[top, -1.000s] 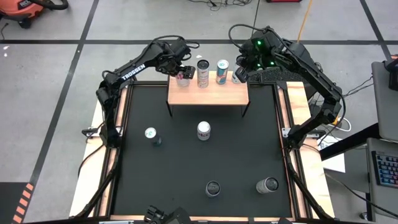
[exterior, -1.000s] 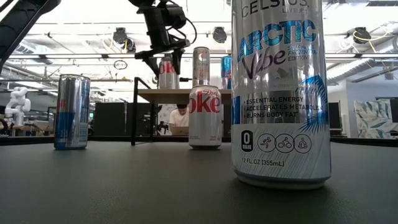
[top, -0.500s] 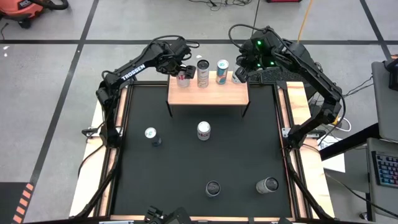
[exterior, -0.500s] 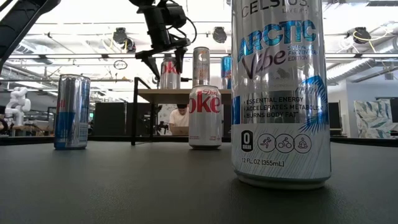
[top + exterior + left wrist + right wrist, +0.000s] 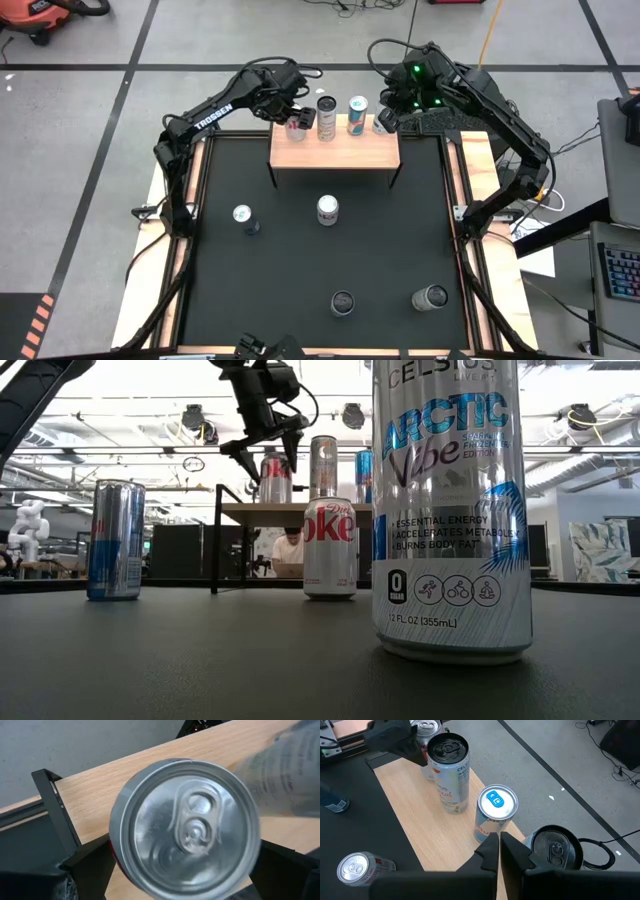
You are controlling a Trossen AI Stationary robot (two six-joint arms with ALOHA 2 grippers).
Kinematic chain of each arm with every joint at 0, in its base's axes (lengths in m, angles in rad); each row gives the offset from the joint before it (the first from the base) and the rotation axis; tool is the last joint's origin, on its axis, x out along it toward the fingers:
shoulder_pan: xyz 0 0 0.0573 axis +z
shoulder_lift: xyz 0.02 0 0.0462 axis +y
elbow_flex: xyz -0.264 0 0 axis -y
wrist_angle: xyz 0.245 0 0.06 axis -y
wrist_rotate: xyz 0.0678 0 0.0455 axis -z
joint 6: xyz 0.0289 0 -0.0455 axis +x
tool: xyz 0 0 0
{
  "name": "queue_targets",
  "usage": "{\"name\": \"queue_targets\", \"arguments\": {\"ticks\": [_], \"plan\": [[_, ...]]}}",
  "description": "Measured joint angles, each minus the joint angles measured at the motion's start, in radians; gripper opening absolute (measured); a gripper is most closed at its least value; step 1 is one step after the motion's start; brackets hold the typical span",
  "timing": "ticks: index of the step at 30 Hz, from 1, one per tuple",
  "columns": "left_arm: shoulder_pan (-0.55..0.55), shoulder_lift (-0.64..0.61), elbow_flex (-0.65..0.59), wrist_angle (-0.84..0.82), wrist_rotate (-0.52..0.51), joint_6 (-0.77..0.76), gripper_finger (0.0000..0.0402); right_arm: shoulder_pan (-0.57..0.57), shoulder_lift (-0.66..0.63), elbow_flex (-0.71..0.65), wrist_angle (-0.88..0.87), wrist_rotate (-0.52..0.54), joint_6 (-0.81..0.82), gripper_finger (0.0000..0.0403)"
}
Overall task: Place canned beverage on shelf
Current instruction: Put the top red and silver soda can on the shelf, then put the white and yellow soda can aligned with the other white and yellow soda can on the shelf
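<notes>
The light wooden shelf (image 5: 340, 152) stands at the table's far edge on thin black legs. On its left end a silver canned beverage (image 5: 294, 125) stands upright on its base; the left wrist view shows its silver top (image 5: 187, 827). My left gripper (image 5: 268, 453) hangs open over it, a finger on either side of the can's upper part, apart from it. A tall pale can (image 5: 326, 116), a blue-topped can (image 5: 495, 812) and a dark-topped can (image 5: 555, 847) also stand on the shelf. My right gripper (image 5: 499, 845) is shut and held above the shelf's right end.
On the black table top below the shelf stand a slim silver and blue can (image 5: 241, 214), a Diet Coke can (image 5: 328, 209), a dark-topped can (image 5: 343, 302) and a Celsius can (image 5: 430, 297), the last one close to the low camera (image 5: 450, 510).
My left gripper has opened and let go of the silver can, which stays upright on the shelf's left end. The arm has kept its place above the can.
</notes>
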Motion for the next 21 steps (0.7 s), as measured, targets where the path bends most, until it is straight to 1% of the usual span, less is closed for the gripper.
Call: {"name": "queue_targets", "arguments": {"ticks": [9, 17, 19, 21], "plan": [[0.0, -0.03, 0.0, -0.036, -0.005, 0.004, 0.0398, 0.0, 0.0, 0.0, 0.0, 0.0, 0.0, 0.0], [-0.035, -0.07, 0.0, -0.044, -0.011, 0.004, 0.0398, 0.0, 0.0, 0.0, 0.0, 0.0, 0.0, 0.0], [-0.051, -0.083, -0.001, -0.07, -0.024, 0.007, 0.0398, 0.0, 0.0, 0.0, 0.0, 0.0, 0.0, 0.0], [-0.072, -0.099, -0.001, -0.102, -0.062, 0.025, 0.0398, 0.0, 0.0, 0.0, 0.0, 0.0, 0.0, 0.0]]}}
